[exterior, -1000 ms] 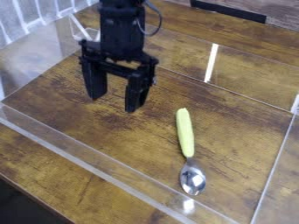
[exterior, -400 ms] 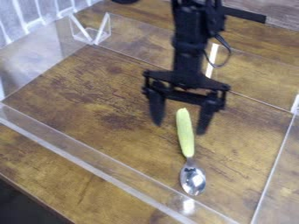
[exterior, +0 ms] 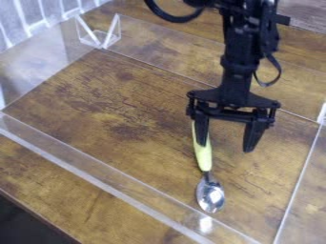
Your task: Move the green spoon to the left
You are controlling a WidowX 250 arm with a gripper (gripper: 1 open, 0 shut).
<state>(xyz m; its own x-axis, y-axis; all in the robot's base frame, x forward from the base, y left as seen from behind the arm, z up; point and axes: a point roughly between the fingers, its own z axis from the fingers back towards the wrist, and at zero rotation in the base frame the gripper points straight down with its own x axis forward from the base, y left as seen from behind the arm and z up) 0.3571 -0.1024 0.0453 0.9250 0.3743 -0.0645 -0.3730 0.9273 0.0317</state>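
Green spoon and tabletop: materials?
Green spoon: handle likely plastic, matte, flat even yellow-green; bowl looks like polished metal, silvery with bright glints. Tabletop: wood or wood-look laminate, brown mottled grain, slight sheen; can't tell which.

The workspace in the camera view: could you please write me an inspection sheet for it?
Surface: brown wood-look table, with mottled darker patches.
Job's things: green spoon lies flat, its yellow-green handle toward the back and its silver bowl toward the front; no other job item seen.
Clutter: small clear and white angular piece near the back left.
Tool: black, open, over the handle end of the spoon; nothing seen held.
Cables: dark cable loops beside the arm.
Surroundings: clear panel edges border the work area; pale barred structure at the back left.
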